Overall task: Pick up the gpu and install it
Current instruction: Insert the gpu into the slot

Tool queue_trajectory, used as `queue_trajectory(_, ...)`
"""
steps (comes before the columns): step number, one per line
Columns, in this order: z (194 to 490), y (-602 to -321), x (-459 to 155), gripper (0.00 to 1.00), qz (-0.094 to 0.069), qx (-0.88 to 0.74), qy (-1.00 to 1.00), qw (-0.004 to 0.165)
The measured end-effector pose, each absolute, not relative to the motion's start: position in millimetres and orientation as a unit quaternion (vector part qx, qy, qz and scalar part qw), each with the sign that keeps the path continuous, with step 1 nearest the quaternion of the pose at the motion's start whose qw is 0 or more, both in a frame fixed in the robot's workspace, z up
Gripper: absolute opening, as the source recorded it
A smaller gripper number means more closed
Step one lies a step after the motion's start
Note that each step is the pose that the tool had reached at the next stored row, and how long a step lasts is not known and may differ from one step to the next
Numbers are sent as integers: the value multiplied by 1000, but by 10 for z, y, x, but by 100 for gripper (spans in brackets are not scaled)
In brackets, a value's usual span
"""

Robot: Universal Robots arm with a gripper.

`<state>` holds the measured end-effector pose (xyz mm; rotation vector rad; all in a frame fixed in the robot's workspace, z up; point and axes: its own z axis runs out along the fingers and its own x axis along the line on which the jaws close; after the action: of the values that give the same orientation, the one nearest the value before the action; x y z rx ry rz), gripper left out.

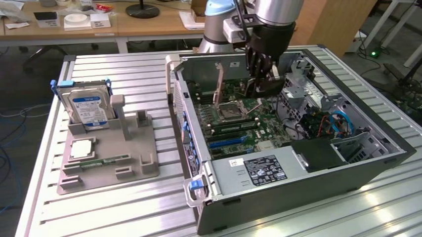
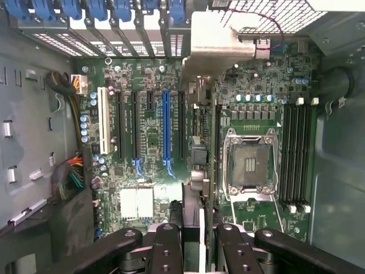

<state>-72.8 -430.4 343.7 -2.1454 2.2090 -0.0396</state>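
One gpu [image 2: 205, 142] is pinched edge-on between the two fingers [image 2: 168, 245] of the gripper [image 2: 201, 231], which is clamped on the card's end opposite the bracket. The card is inside the open computer case [image 1: 369, 163], standing on edge over the motherboard [image 2: 142, 114]. From the wrist it lines up between the one blue expansion slot [image 2: 165, 131] and the one empty CPU socket [image 2: 248, 165]. Its long axis runs parallel to the slots, from the gripper toward the rear wall. The single pale metal bracket [image 2: 219, 43] leads, close to the row of blue slot latches [image 2: 97, 8]. Whether its lower edge touches a slot is hard to tell.

Four black memory slots [image 2: 296, 154] lie beyond the socket, well apart from the card. One white slot [image 2: 102, 120] sits at the far side of the slot group.

In the exterior view the drive cage [image 1: 310, 94] stands just beside the gripper on the exterior view's right. The power supply [image 1: 264, 168] is well clear on the near side. Outside the case, on the exterior view's left, a grey fixture tray [image 1: 132, 158] on the slatted table [image 1: 99, 207] carries one hard drive [image 1: 86, 108], one CPU [image 1: 82, 148] and one memory stick [image 1: 99, 162].
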Motion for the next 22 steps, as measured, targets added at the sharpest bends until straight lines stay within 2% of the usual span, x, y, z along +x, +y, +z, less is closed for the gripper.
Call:
queue_trajectory(13, 3371, -4459, -767, 27, -13, -696, 717, 31)
queue_trajectory(22, 3288, -4468, -795, 27, -9, -696, 717, 35)
